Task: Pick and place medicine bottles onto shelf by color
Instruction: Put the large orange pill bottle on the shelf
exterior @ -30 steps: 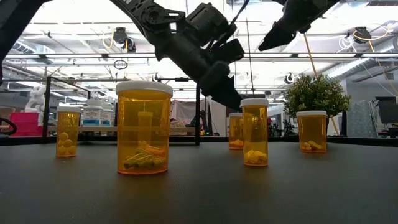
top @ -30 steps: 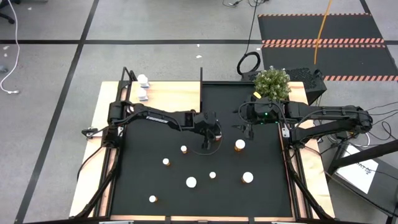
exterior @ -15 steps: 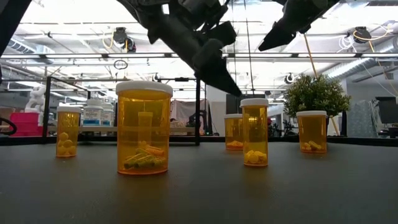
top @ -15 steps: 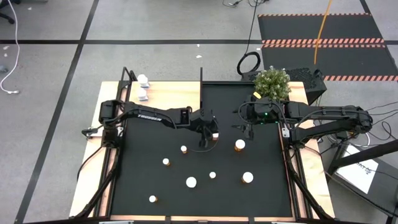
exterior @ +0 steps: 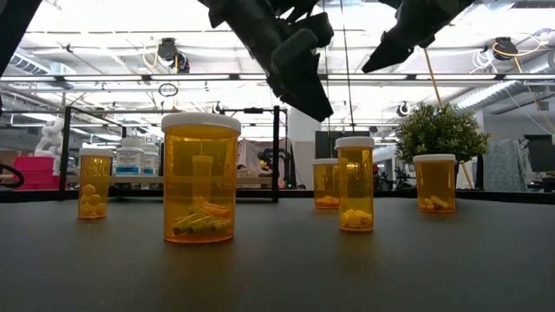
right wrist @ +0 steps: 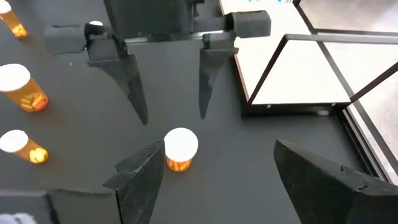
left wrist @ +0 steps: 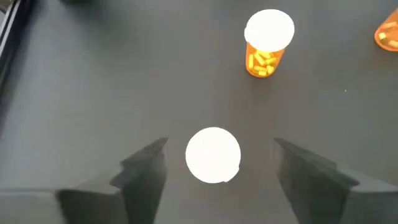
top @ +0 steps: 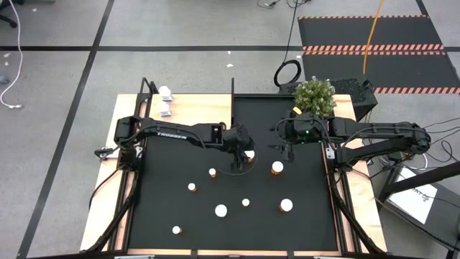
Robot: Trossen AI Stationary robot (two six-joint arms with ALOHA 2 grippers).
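Note:
Several orange medicine bottles with white caps stand upright on the black mat (top: 180, 165). One of them (left wrist: 213, 163) stands on its base straight under my left gripper (left wrist: 217, 146). That gripper is open and raised above the bottle (exterior: 327, 184), a finger on either side and clear of it. My right gripper (top: 287, 149) hangs open over the mat's far right, above another bottle (top: 277, 167). Two white bottles (top: 165, 101) stand on the light-wood shelf (top: 198, 108) at the far left.
More bottles stand toward the near edge (top: 221, 211), (top: 286, 205), (top: 176, 230), one of them large (exterior: 200, 178). A potted plant (top: 315, 96) sits at the far right. Black posts (top: 232, 90) edge the shelf. Bare mat lies between the standing bottles.
My left gripper has risen away from the bottle under it, which stays upright on the mat. The bottle's white cap, hidden under the gripper a second ago in the high view, now shows.

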